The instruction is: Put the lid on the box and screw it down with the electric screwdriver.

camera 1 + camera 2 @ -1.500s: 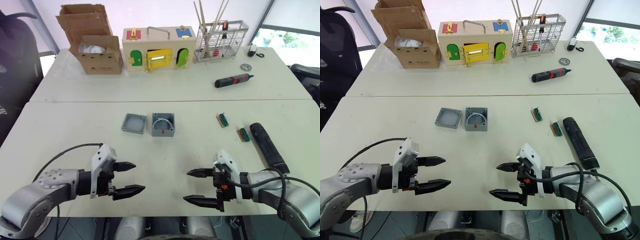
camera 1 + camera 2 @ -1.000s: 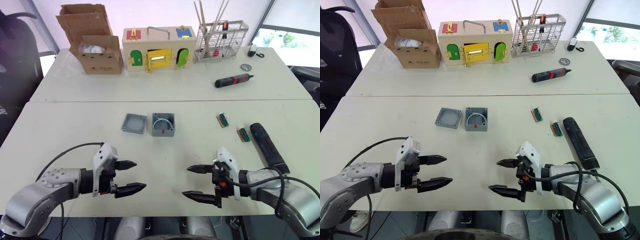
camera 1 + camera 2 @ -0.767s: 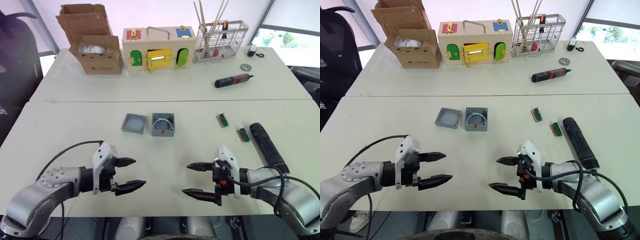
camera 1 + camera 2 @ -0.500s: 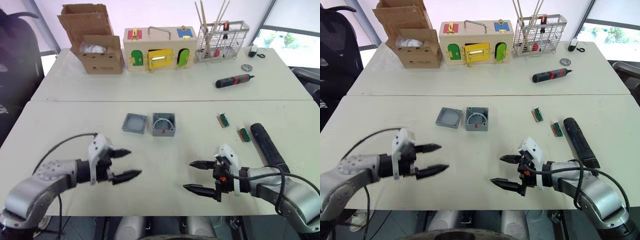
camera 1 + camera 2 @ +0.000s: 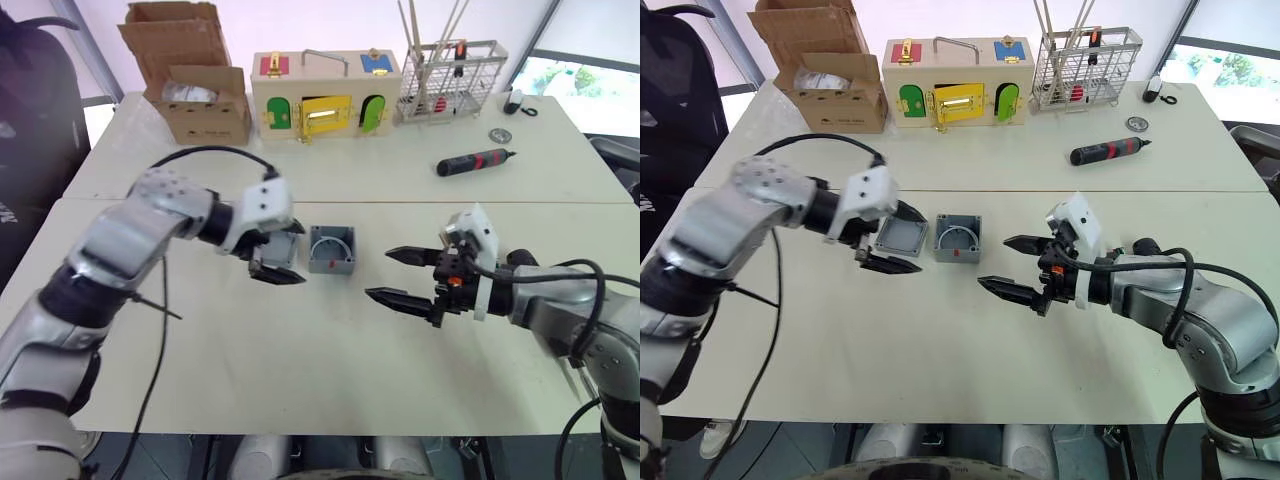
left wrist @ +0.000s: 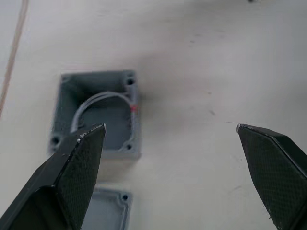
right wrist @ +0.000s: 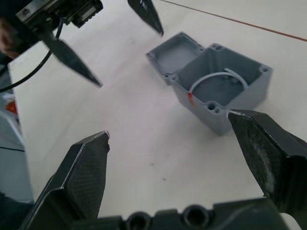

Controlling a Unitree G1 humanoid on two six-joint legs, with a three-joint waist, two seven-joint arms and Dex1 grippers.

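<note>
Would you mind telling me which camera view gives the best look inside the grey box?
The right wrist view: the box sits open-topped and unobstructed, showing its corner screw posts, a pale curved wire inside and the red mark. The left wrist view also looks in, though a finger overlaps one corner. Both eye views show it small, beside the lid.

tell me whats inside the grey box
The open box holds a pale curved strip arching across its floor, with screw posts in the corners. Nothing else shows inside; the near wall hides a little of the floor.

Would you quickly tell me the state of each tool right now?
Left tool: open, holding nothing, at the lid.
Right tool: open, holding nothing, beside the box.
</note>
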